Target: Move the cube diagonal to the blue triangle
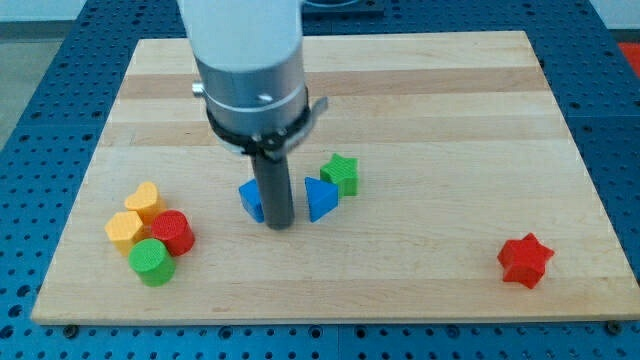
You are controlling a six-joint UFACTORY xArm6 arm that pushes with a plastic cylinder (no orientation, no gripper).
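Tip (281, 224) down between blue cube (251, 200) and blue triangle (320, 198), touching the cube. No hand, just a rod.

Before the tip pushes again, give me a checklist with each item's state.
1. My tip in view between blue cube and blue triangle: ok.
2. Tip touching the cube: cannot tell.
3. Cube already diagonal to the triangle: not ok, they sit side by side.
4. Green star close to the triangle's upper right, may get nudged: not ok.
5. Cluster at the view's left, red star far off: ok.
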